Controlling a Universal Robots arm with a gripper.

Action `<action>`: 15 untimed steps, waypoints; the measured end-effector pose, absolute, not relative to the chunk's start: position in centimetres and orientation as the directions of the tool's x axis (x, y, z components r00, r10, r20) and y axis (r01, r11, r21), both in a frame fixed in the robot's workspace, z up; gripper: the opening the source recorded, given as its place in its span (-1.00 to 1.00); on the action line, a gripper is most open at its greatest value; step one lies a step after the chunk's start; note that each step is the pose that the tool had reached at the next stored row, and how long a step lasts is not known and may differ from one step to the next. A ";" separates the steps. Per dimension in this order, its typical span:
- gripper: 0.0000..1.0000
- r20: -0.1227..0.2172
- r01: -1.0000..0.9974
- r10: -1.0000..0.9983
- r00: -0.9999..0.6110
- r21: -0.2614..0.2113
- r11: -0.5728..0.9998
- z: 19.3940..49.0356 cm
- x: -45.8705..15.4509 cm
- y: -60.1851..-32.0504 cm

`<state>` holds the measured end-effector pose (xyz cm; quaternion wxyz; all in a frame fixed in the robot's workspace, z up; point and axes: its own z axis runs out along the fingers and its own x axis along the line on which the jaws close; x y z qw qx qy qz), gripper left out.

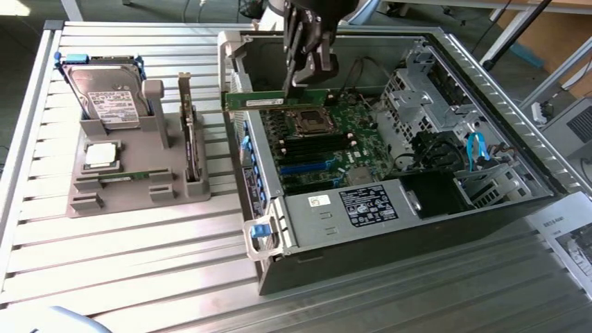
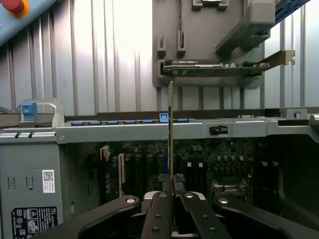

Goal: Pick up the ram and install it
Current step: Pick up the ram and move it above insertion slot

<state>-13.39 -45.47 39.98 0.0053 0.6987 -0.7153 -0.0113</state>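
Exterior view: my tool (image 1: 303, 83) is clamped on the ram (image 1: 263, 102), holding it level, long edge down over the motherboard (image 1: 319, 149), presumably to match the slots' line.

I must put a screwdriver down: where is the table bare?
The slatted table is bare toward the camera from the grey holder, at the exterior view's left of the computer case. Between holder and case it is narrow; inside the case, crowded.
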 end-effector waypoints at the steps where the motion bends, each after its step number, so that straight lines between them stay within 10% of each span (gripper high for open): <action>1: -0.76 -0.008 -0.999 -1.000 -0.023 0.024 0.023 40.0 -13.1 -45.5; 15: -0.76 -0.008 -1.000 -1.000 -0.019 0.024 0.019 40.0 -9.5 -45.5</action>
